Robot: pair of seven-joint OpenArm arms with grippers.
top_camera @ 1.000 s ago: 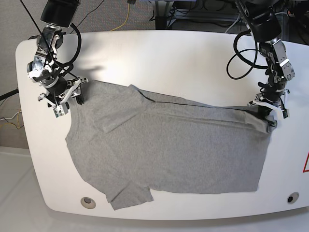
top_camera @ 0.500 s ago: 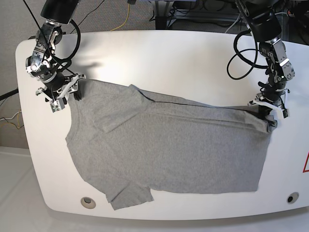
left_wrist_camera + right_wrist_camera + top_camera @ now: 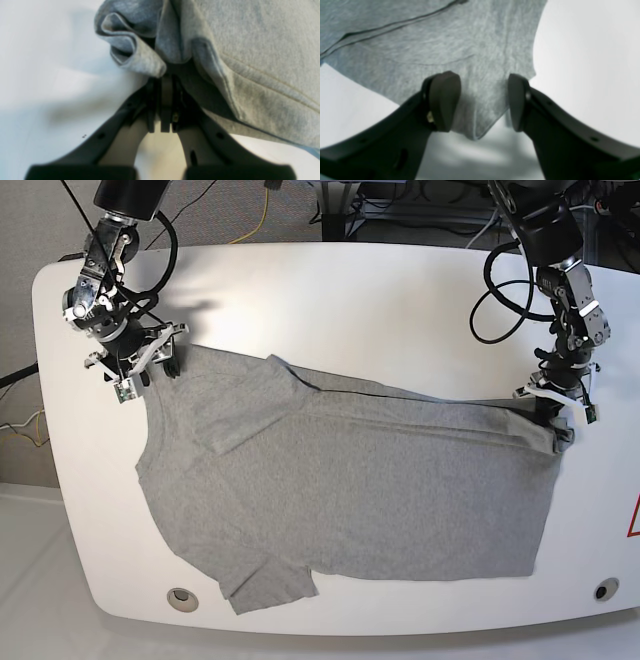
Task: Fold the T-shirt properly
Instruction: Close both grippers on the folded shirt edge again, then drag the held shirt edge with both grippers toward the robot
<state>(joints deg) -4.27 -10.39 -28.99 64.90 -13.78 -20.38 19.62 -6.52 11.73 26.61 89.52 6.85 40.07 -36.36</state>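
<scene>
The grey T-shirt [image 3: 350,490] lies spread on the white table [image 3: 350,300], folded lengthwise with a sleeve at the front left. At the shirt's far right corner, my left gripper [image 3: 560,418] is shut on bunched fabric. In the left wrist view its jaws [image 3: 166,77] are closed, pinching a rolled fold of the T-shirt [image 3: 250,50]. My right gripper [image 3: 147,368] hovers at the shirt's far left corner and is open. In the right wrist view its fingers [image 3: 443,100] stand wide apart at the gripper [image 3: 480,102], and a corner of the T-shirt [image 3: 432,45] lies loose below them.
Two round grommets sit near the table's front edge, one at the left [image 3: 182,598] and one at the right [image 3: 606,589]. Cables [image 3: 495,300] loop off the arm at the right, over the table. The rounded left table edge [image 3: 40,380] is close to my right gripper.
My right gripper, still open, has shifted a little toward the far side of the table along the shirt's left corner. The left gripper and the shirt have not moved.
</scene>
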